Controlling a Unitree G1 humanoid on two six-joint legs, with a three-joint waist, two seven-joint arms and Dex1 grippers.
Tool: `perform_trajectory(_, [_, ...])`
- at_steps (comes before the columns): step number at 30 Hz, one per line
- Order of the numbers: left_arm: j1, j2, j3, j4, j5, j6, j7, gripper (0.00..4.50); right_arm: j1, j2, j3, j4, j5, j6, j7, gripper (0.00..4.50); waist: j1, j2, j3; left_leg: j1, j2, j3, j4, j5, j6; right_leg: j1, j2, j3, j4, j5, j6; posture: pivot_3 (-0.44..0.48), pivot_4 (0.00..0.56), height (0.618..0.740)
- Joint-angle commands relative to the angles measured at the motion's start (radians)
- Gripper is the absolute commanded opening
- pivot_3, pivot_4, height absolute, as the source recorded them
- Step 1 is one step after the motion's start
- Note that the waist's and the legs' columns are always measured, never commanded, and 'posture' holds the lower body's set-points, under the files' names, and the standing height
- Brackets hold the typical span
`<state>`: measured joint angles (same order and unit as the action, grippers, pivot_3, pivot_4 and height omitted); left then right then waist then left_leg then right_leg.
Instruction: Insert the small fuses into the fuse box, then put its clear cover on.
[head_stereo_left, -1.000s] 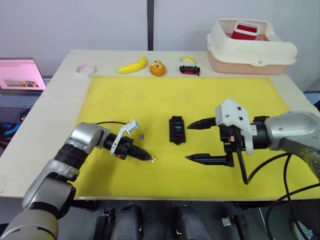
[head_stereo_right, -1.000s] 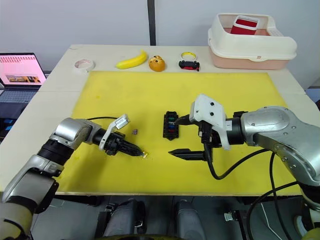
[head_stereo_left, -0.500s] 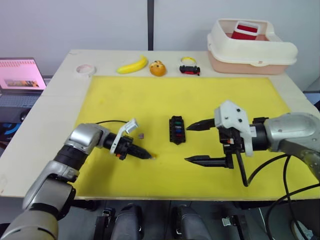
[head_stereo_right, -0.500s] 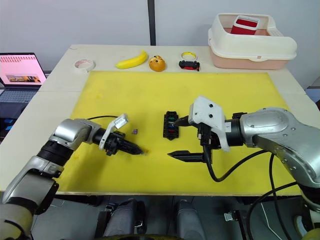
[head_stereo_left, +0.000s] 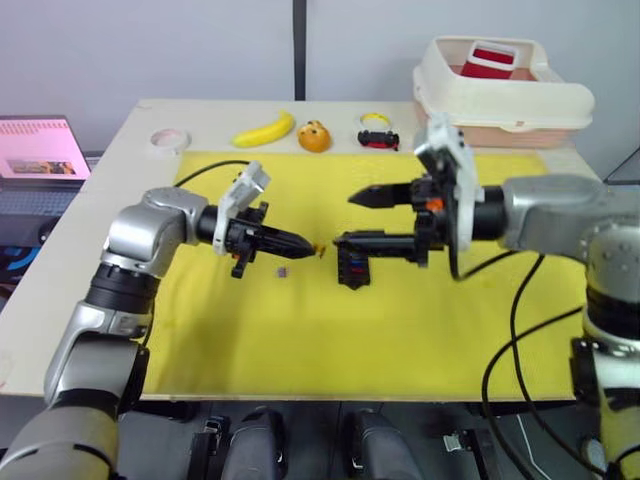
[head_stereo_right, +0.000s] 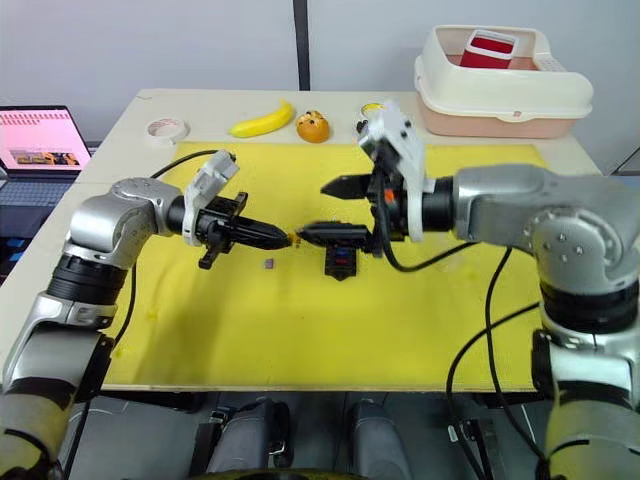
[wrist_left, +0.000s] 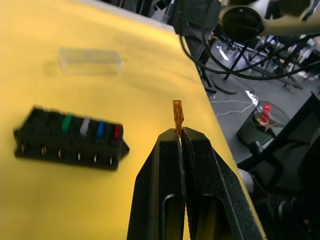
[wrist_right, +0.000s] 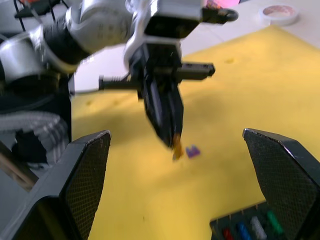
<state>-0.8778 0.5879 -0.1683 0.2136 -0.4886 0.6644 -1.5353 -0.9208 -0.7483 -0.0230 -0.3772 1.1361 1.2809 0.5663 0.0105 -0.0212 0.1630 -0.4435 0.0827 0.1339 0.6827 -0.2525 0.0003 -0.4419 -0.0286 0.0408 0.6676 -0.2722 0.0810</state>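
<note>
Left hand (head_stereo_left: 312, 246) was raised above the yellow mat (head_stereo_left: 460, 330), fingers pressed together and clamped on an amber fuse (wrist_left: 177, 111). The fuse was a thin flat translucent chip; it stuck out past the fingertips, its long axis in line with the fingers, pointing toward the right hand (head_stereo_left: 350, 216). Right hand hung over the mat facing the left one, its two black fingers wide apart, inner pads cross-hatched.

Fuse box (head_stereo_left: 354, 268) lay flat on the mat just under the right hand's lower finger. It was a black plastic block, long axis running away from the robot. In the left wrist view (wrist_left: 70, 144) one row held green, grey, blue and red fuses side by side; small metal pins showed along its near edge.

A purple-grey fuse (head_stereo_left: 283, 270) lay loose on the mat between left hand and box, near both, touching neither.

Clear cover (wrist_left: 90, 61) lay flat on the mat beyond the box, apart from it, a colourless rectangular shell with its long axis parallel to the box's.

At the surface's far edge: tape roll (head_stereo_left: 169, 139), banana (head_stereo_left: 265, 130), orange (head_stereo_left: 315, 136), a small toy car (head_stereo_left: 378, 134). A cream bin (head_stereo_left: 505, 95) at the far right corner held something red (head_stereo_left: 489, 59). A laptop (head_stereo_left: 42, 150) stood off the left side.
</note>
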Motion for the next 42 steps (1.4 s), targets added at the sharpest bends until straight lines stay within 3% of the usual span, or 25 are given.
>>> perform_trajectory(1, [-0.047, -0.009, 0.031, 0.01, -0.002, -0.048, 0.007, 0.05, -0.041, 0.015, -0.006, 0.016, 0.015, 0.029, -0.007, 4.5, 0.0, 0.0, 0.0, 0.0, 0.0, 0.0, 0.0, 0.0, 0.0, 0.0, 0.0, 0.0, 0.0, 0.0, 0.0, 0.0, 0.15, 0.739])
perform_trajectory(9, [-0.08, -0.024, 0.035, 0.041, -0.006, -0.091, 0.016, 0.05, -0.034, 0.048, 0.039, 0.038, -0.045, 0.041, -0.011, 4.5, -0.007, 0.0, 0.0, 0.0, 0.0, 0.0, 0.0, 0.0, 0.0, 0.0, 0.0, 0.0, 0.0, 0.0, 0.001, 0.0, 0.15, 0.739])
perform_trajectory(12, [-0.08, -0.025, 0.033, 0.041, -0.007, -0.094, 0.015, 0.0, -0.03, 0.057, 0.035, 0.043, -0.063, 0.037, -0.011, 3.68, -0.007, 0.0, 0.0, 0.0, 0.0, 0.0, 0.0, 0.0, 0.0, 0.0, 0.001, 0.0, 0.0, 0.0, 0.001, 0.0, 0.15, 0.739])
perform_trajectory(14, [-0.08, -0.025, 0.032, 0.041, -0.007, -0.097, 0.015, 0.0, -0.028, 0.058, 0.035, 0.042, -0.072, 0.04, -0.007, 2.78, -0.007, 0.0, 0.0, 0.0, 0.0, 0.0, 0.0, 0.0, 0.0, 0.0, 0.001, 0.0, 0.0, 0.0, 0.001, 0.0, 0.15, 0.739])
perform_trajectory(29, [-0.079, -0.034, 0.03, 0.044, -0.005, -0.107, 0.012, 0.0, -0.018, 0.065, 0.063, 0.062, -0.145, 0.047, 0.028, 2.78, -0.008, 0.0, 0.0, 0.0, 0.0, 0.0, 0.0, 0.0, 0.0, 0.0, 0.001, 0.0, 0.0, 0.0, 0.001, 0.0, 0.15, 0.739])
perform_trajectory(32, [-0.08, -0.034, 0.031, 0.044, -0.004, -0.105, 0.016, 0.0, -0.017, 0.066, 0.065, 0.061, -0.152, 0.047, 0.039, 1.95, -0.008, 0.0, 0.0, 0.0, 0.0, 0.0, 0.0, 0.0, 0.0, 0.0, 0.001, 0.0, 0.0, 0.0, 0.001, 0.0, 0.15, 0.739])
perform_trajectory(34, [-0.079, -0.033, 0.03, 0.043, -0.004, -0.105, 0.016, 0.0, -0.015, 0.067, 0.068, 0.057, -0.159, 0.046, 0.044, 0.97, -0.008, 0.0, 0.0, 0.0, 0.0, 0.0, 0.0, 0.0, 0.0, 0.0, 0.001, 0.0, 0.0, 0.0, 0.001, 0.0, 0.15, 0.739])
perform_trajectory(42, [-0.078, -0.033, 0.026, 0.043, 0.0, -0.106, 0.018, 0.0, -0.019, 0.074, 0.064, 0.055, -0.169, 0.051, 0.056, 0.97, -0.008, 0.0, 0.0, 0.0, 0.0, 0.0, 0.0, 0.0, 0.0, 0.0, 0.001, 0.0, 0.0, 0.0, 0.001, 0.0, 0.15, 0.739])
